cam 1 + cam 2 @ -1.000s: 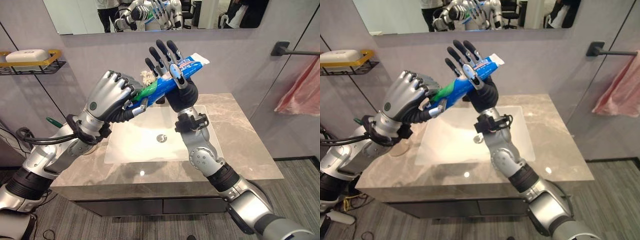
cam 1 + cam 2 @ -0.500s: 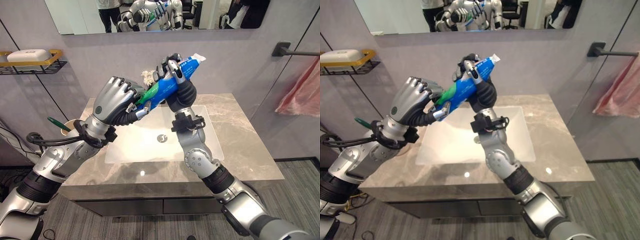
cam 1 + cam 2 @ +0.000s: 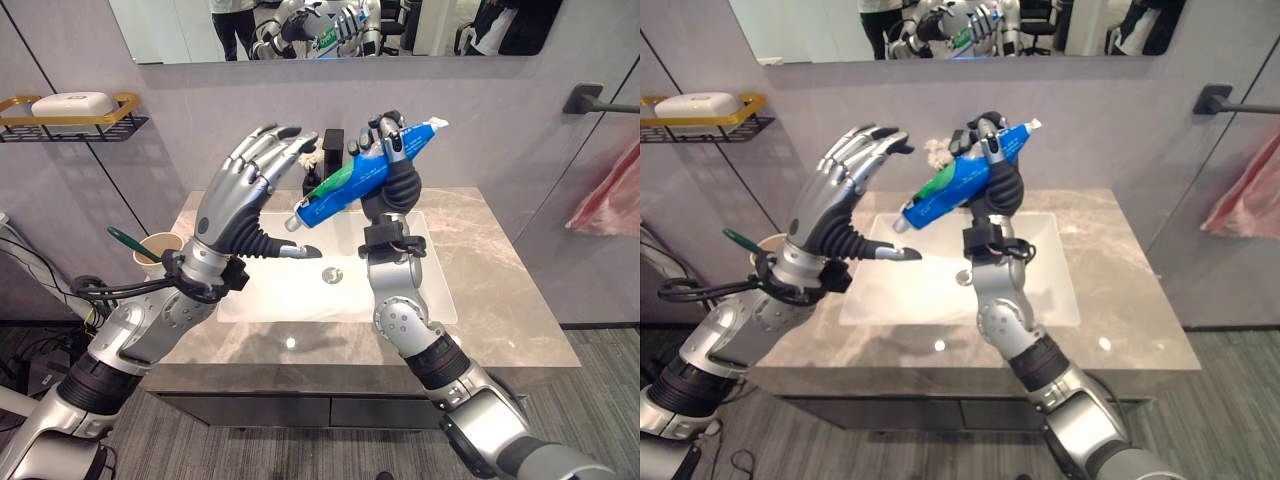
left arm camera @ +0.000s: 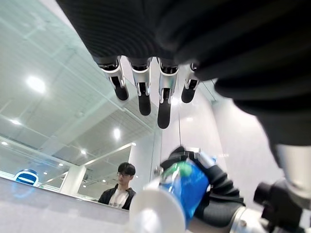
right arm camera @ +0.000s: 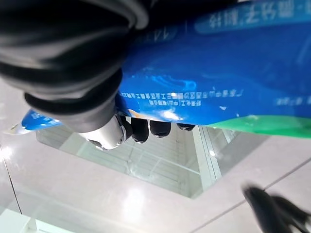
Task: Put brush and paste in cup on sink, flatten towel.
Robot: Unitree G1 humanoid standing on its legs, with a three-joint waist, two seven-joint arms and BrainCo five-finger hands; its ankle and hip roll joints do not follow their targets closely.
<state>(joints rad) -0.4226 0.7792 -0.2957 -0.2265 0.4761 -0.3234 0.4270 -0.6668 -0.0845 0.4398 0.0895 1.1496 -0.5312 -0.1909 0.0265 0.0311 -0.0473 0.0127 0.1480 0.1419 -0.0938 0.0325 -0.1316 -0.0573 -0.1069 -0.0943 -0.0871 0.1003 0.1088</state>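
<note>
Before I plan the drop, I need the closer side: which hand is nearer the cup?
Left. The left hand hovers open high over the cup's side of the sink; the right hand, holding the toothpaste, is across the sink.

blue-and-green paste tube (image 3: 355, 176), pink towel (image 3: 612, 188)

The toothpaste tube (image 5: 233, 63) bears white print along its blue side in the right wrist view, lines of small characters, some clear enough to read; nothing else carries legible text, numbers or signs
</note>
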